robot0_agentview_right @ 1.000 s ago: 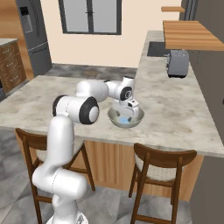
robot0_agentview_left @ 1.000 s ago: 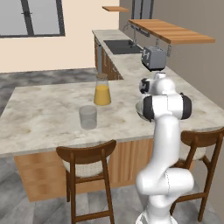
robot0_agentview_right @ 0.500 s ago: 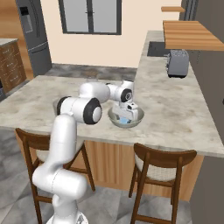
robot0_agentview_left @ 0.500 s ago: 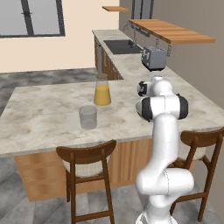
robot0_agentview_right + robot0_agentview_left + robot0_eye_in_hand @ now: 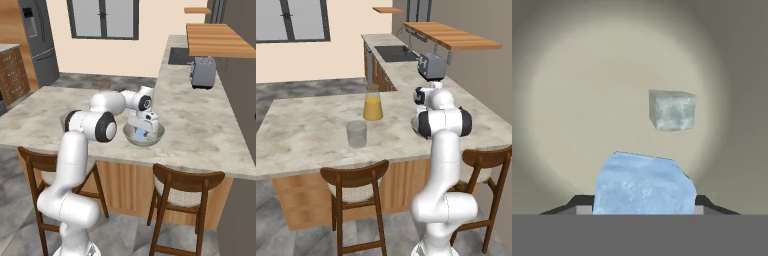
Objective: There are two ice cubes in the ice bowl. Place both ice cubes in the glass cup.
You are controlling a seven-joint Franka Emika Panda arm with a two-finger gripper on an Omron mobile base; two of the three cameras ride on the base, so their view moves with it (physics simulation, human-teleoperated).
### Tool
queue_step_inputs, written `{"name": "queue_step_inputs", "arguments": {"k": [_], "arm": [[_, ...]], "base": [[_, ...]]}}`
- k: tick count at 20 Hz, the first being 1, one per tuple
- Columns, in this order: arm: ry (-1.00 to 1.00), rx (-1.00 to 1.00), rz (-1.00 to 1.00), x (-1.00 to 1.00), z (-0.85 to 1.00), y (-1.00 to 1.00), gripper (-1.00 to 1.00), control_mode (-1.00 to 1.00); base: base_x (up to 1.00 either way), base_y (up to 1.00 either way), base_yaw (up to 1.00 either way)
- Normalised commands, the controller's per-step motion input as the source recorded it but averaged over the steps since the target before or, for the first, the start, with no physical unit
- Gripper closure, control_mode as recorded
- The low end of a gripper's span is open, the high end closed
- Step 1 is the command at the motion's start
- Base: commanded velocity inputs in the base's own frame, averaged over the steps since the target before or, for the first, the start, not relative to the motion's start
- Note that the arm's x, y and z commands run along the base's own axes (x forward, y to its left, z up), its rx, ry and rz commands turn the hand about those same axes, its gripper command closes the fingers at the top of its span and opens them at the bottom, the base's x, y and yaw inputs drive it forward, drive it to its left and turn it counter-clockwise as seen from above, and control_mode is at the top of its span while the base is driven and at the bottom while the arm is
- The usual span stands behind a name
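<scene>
The ice bowl (image 5: pixel 158 136) sits on the island counter in front of the arm, and its pale inside (image 5: pixel 572 100) spreads across the hand view. My gripper (image 5: pixel 143 129) reaches straight down into it. One pale-blue ice cube (image 5: pixel 643 185) sits between my finger tips, touching both, so my gripper (image 5: pixel 643 204) is shut on it. The other ice cube (image 5: pixel 672 110) lies loose on the bowl floor just beyond. The glass cup (image 5: pixel 356 134) stands upright on the counter, well to the left of the arm in the left base view.
A glass carafe of orange juice (image 5: pixel 373 103) stands just behind the cup. A toaster (image 5: pixel 202 72) sits farther back on the counter by the wall. Two wooden stools (image 5: pixel 181 186) stand along the counter's near edge.
My gripper has risen a little within the bowl, and its jaws have closed in from wide open onto the near ice cube.
</scene>
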Motion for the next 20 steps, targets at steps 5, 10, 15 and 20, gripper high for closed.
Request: {"name": "queue_step_inputs", "arguments": {"k": [5,10,15,20], "arm": [[-0.21,0.0,0.06,-0.57,1.0,0.39,1.0,-1.0],[-0.28,0.0,0.06,-0.41,0.8,0.9,1.0,-1.0],[-0.36,0.0,0.04,-0.23,0.33,1.0,1.0,-1.0],[-0.04,0.02,0.04,0.0,0.2,1.0,1.0,-1.0]], "base": [[0.0,0.0,0.0],[0.0,0.0,0.0],[0.0,0.0,0.0],[0.0,0.0,0.0]]}}
